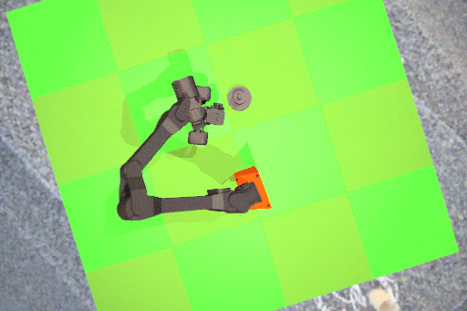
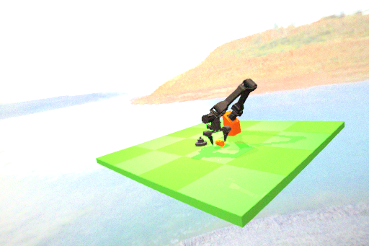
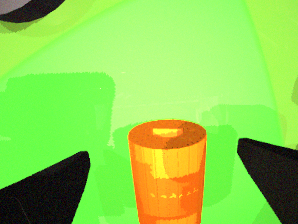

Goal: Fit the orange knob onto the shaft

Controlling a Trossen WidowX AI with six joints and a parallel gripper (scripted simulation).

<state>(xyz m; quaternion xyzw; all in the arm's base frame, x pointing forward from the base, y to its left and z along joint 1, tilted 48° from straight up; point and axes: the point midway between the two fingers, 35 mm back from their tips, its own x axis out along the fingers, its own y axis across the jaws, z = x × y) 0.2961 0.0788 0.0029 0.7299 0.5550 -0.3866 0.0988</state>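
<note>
The orange knob [image 3: 168, 179] [image 2: 220, 143] lies on its side on the green mat, its holed end facing the top of the wrist view. My gripper [image 3: 164, 152] [image 1: 201, 115] [image 2: 218, 138] is open and hangs just above the knob, one dark finger on each side and neither touching it. In the top view the wrist hides the knob. The round grey pedestal [image 1: 239, 98] [image 2: 200, 143] with its dark shaft stands close by, beyond the knob. The shaft's flat side does not show.
The arm's orange base block [image 1: 261, 187] [image 2: 234, 126] stands on the checked green mat [image 1: 319, 75] [image 2: 216, 185] behind the gripper. The mat's edges drop off to rough grey ground.
</note>
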